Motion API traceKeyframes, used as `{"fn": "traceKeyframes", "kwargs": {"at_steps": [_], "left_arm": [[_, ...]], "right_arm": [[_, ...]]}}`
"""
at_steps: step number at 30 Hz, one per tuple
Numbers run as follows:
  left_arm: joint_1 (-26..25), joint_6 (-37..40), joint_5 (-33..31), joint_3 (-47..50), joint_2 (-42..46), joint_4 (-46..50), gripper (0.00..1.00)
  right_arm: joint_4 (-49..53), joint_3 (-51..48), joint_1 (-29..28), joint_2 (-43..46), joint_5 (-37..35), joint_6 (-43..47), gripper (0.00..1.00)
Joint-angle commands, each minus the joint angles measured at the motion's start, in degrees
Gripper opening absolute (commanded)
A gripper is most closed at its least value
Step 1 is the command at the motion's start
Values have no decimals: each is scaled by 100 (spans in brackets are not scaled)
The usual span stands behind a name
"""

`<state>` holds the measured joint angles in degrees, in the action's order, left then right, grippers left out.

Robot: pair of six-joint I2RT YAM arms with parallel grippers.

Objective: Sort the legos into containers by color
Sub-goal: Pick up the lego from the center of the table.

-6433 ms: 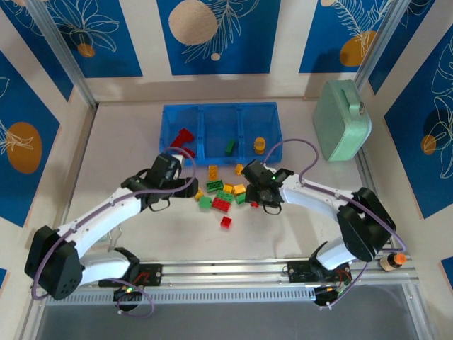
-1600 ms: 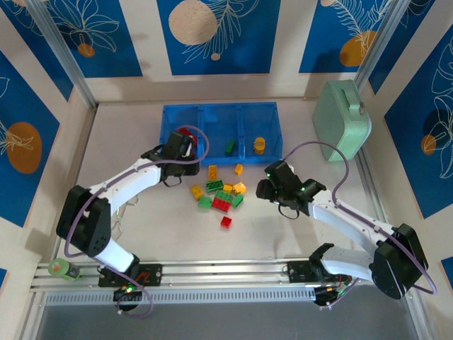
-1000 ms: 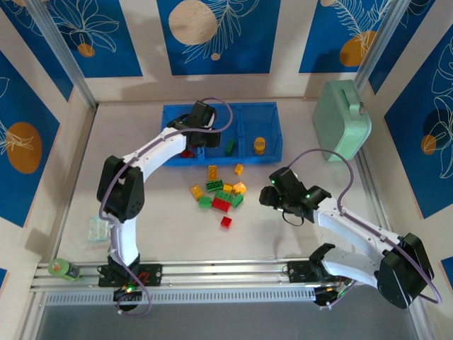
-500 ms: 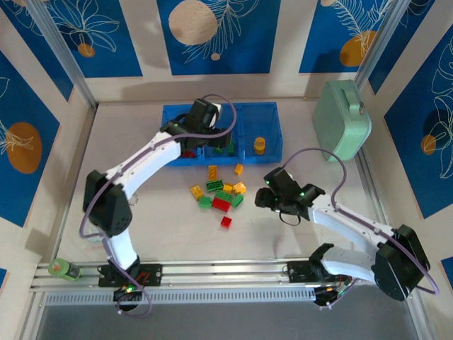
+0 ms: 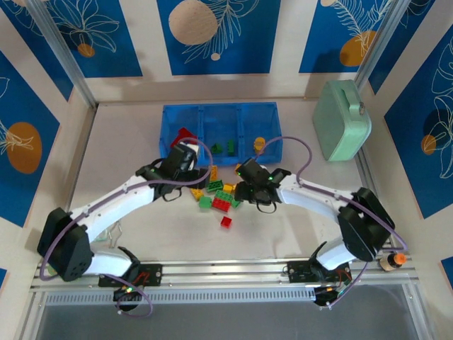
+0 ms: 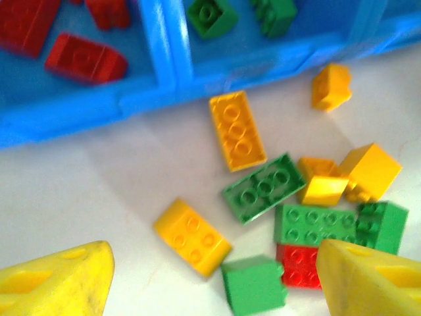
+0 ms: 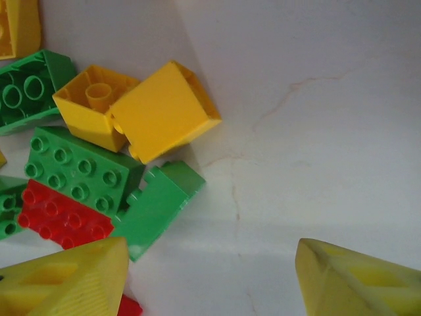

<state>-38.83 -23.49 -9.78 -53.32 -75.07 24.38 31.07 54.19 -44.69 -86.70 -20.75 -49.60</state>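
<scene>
Tray [image 5: 170,117]: translucent blue, three compartments, stood at the far side of the table [image 5: 113,156], well apart from the mint-green case [image 5: 342,120] on the right.
Tray contents: red legos [image 5: 184,134] lay in the left compartment, green legos [image 5: 225,147] in the middle one, and a single yellow-orange lego [image 5: 259,144] in the right one (possibly round, though too small from above to be sure).
Loose pile [image 5: 219,195]: green, yellow and red bricks lay mixed on the table just in front of the tray — none of them held.
Lone red brick [image 5: 226,222]: sat on the side towards the arm bases, a little apart from the pile.
Left gripper [image 6: 214,253]: hovered over the pile's left part near the tray's front wall, fingers [image 6: 59,280] spread wide and holding nothing; a long yellow brick [image 6: 238,130] lay just beside that wall.
Right gripper [image 7: 212,247]: hung at the pile's right edge, jaws apart and empty — a green brick [image 7: 158,201] lay just beside one finger, with bare table under most of the gap.
</scene>
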Motion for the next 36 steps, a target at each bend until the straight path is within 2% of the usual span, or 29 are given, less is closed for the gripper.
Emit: {"fn": "traceKeyframes", "kwargs": {"at_steps": [1,10,16,23,29,36], "left_arm": [[-46,-350,-147,528,476,-238,81],[-46,-696,-182,1566,1221,-267,81],[-45,-717,-225,1778,1415,-249,81],[-46,-736,-178,1820,1412,-337,81],[-46,-706,-178,1791,1398,-355,80],[-46,-773,21,1894,1342,-388,81]], "right_arm": [[109,341,-75,-422,104,-253,65],[57,795,-150,-1199,256,-435,59],[258,997,-301,-1488,135,-637,46],[488,909,-477,-1273,-128,-916,29],[905,1143,-584,-767,-551,-856,25],[1125,2000,-343,-671,-753,-114,25]]}}
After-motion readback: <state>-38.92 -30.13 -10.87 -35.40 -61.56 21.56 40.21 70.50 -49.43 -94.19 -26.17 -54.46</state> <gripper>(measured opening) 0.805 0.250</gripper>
